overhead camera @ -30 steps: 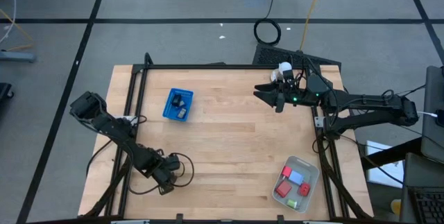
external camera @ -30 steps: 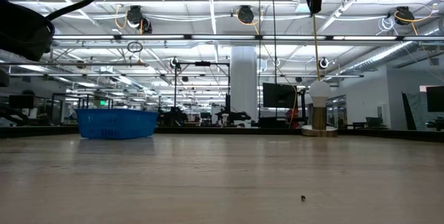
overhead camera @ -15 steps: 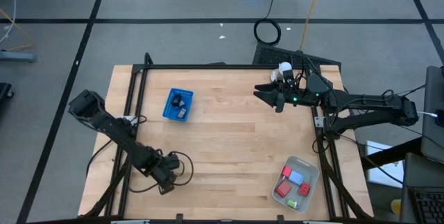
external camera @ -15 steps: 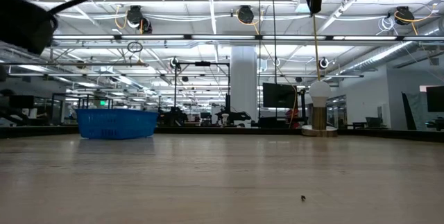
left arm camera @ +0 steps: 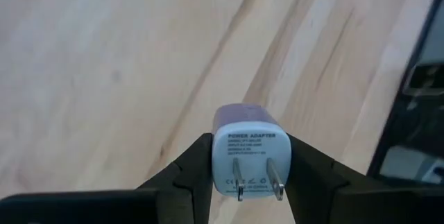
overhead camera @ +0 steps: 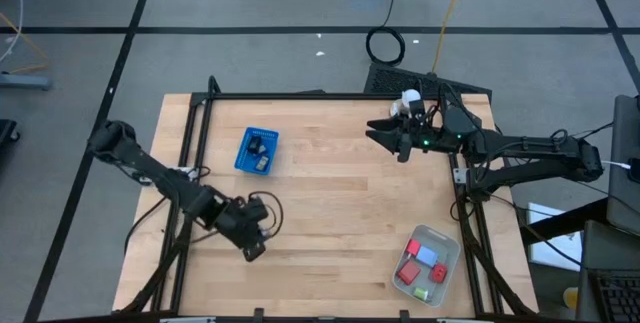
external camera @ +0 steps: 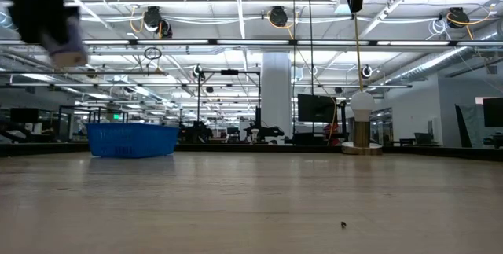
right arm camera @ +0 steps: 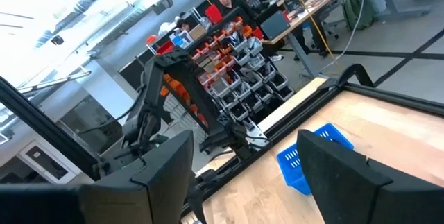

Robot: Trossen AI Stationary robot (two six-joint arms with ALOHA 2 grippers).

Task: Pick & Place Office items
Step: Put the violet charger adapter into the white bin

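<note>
The left end effector (left arm camera: 250, 175) pinches a white power adapter (left arm camera: 248, 156) above the worktop's (overhead camera: 330, 193) left front. Back left sits the blue basket (overhead camera: 256, 150). The right end effector (overhead camera: 385, 135), spread, hovers back right; the tray (overhead camera: 428, 264) sits front right.

adapter (left arm camera: 249, 151): white power plug, prongs toward the wrist camera, pinched between the left gripper's (left arm camera: 244, 160) fingers above the table
tray items (overhead camera: 421, 263): red blocks, one blue piece, one small green piece, lying together
basket items (overhead camera: 260, 149): dark pieces and one pale piece
</note>
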